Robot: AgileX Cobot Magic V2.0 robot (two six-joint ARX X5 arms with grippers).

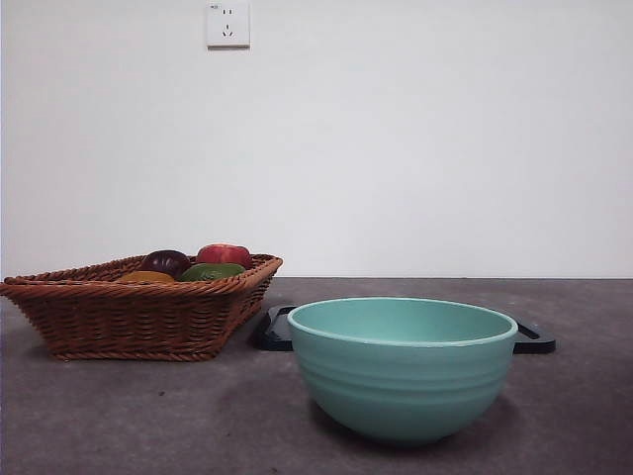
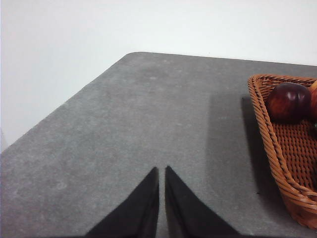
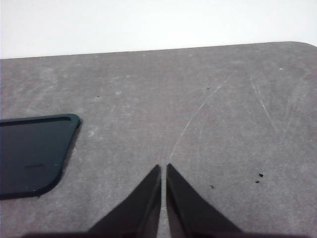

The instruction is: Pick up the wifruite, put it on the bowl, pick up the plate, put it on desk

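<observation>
Several fruits lie in a brown wicker basket [image 1: 138,317] at the left: a dark purple one [image 1: 165,261], a red one [image 1: 224,254], a green one [image 1: 211,271] and an orange one [image 1: 145,277]. I cannot tell which is the wifruite. The teal bowl [image 1: 403,381] stands empty on the desk [image 1: 119,435], near the front. Behind it lies a glossy black flat tray [image 1: 272,332]; no other plate shows. My left gripper [image 2: 162,171] hangs shut over bare desk beside the basket [image 2: 292,148]. My right gripper [image 3: 163,168] is shut over bare desk, beside the tray [image 3: 29,153].
A white wall with a power socket [image 1: 227,24] stands behind the desk. Its rounded far corners show in both wrist views. Neither arm appears in the front view. Grey desk surface stretches around the bowl and to its right.
</observation>
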